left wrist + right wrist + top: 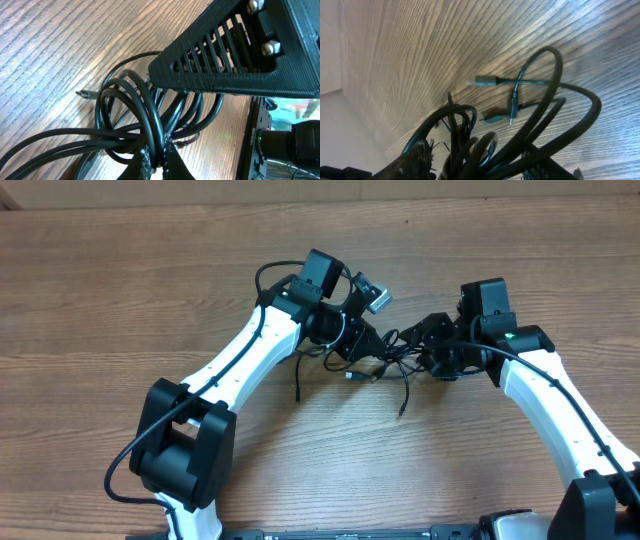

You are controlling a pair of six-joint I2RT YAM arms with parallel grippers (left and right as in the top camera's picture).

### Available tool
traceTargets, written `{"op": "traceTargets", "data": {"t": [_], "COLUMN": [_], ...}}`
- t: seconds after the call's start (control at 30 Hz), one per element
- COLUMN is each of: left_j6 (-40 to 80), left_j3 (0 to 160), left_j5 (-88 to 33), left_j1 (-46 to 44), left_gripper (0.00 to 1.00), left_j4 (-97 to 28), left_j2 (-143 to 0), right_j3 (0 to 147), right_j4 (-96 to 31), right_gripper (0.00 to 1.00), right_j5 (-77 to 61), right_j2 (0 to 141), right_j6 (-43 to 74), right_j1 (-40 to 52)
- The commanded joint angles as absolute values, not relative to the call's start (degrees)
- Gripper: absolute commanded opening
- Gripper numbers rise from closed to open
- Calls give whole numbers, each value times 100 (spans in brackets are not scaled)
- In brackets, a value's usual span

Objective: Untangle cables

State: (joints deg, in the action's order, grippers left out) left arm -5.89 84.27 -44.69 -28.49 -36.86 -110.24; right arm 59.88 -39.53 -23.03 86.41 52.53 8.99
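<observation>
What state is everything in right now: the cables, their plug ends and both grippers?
cables: tangled, one bunch of loops between the two grippers, not separated.
plug ends: free, sticking out of the bunch, in neither gripper.
left gripper: shut on the cables.
right gripper: jaws apart, loops running between them, apparently unclamped.

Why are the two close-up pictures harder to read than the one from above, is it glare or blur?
Overhead view: even light, sharp, soft shadows only. Left wrist view: a bright sheen streaks the table, and the glossy cables carry highlights. Right wrist view: whitish glare washes the wood at upper right; the nearest cable loops at the bottom are out of focus.
</observation>
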Motion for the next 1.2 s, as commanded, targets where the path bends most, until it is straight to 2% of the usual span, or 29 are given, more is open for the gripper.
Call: {"op": "traceTargets", "data": {"t": [0.0,0.07,0.3,0.4,0.5,0.73,0.8,1.17], "left_j6": [-554,-548,30,45,110,961,993,1057], "left_j3": [8530,8530,8530,8530,8530,8530,8530,8530], "left_j5": [-4925,-5009,-4974,-5009,-4792,-1857,-1406,-1031], "left_j1": [-2851,-2851,-2851,-2851,-2847,-2753,-2655,-1466], "left_gripper": [4,4,4,4,4,4,4,4], "left_j4": [-3649,-3614,-3514,-3514,-3544,-4423,-4748,-5607], "left_j2": [-10842,-10842,-10842,-10842,-10842,-10842,-10842,-10842], "right_j3": [6001,6001,6001,6001,6001,6003,6003,6003], "right_j4": [-3913,-3916,-3911,-3913,-3900,-3894,-3916,-4134], "right_gripper": [53,52,37,25,4,4,4,4], "right_j5": [-2414,-2412,-2259,-2053,-1905,-1896,-1892,-1959], "right_j2": [8628,8628,8628,8628,8628,8615,8615,8615], "right_j6": [5293,5293,5290,5290,5288,4982,4895,4458], "right_j1": [899,928,1103,1205,1267,1221,1168,550]}}
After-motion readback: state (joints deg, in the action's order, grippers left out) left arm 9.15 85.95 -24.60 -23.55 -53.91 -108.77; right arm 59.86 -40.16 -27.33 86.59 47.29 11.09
